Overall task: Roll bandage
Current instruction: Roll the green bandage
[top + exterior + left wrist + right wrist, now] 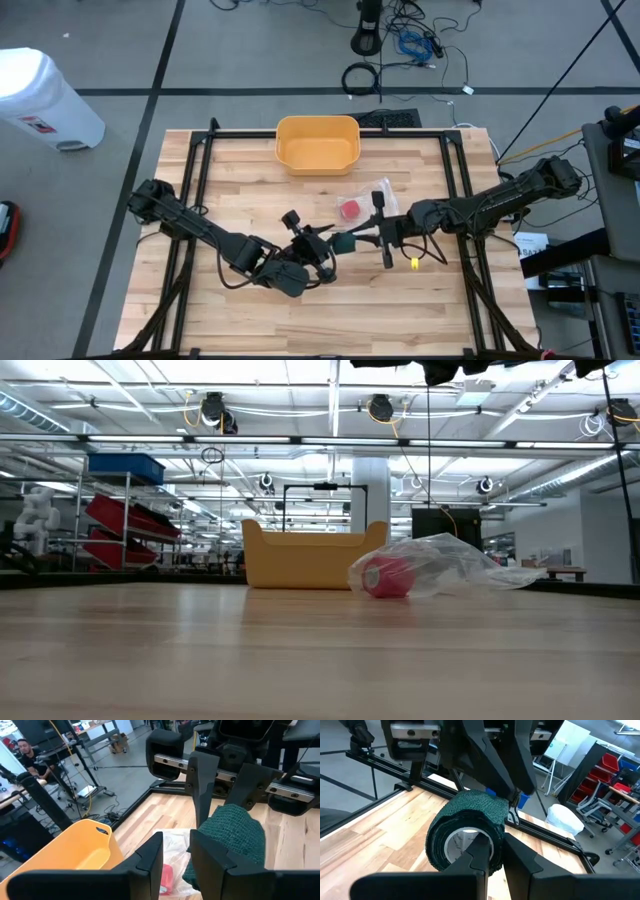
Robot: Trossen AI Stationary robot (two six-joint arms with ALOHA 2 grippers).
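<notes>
The green bandage roll (468, 837) is held above mid-tabletop (250, 190) between both arms, pinched through its core by the right claw (490, 851). The left claw (175, 847), parted, is met end-on.

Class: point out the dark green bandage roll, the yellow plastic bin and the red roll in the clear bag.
Dark green bandage roll (470, 822), right wrist view: outer wrap.
Yellow plastic bin (317, 143), high view: inner floor.
Red roll in the clear bag (387, 576), low view: its side.
</notes>
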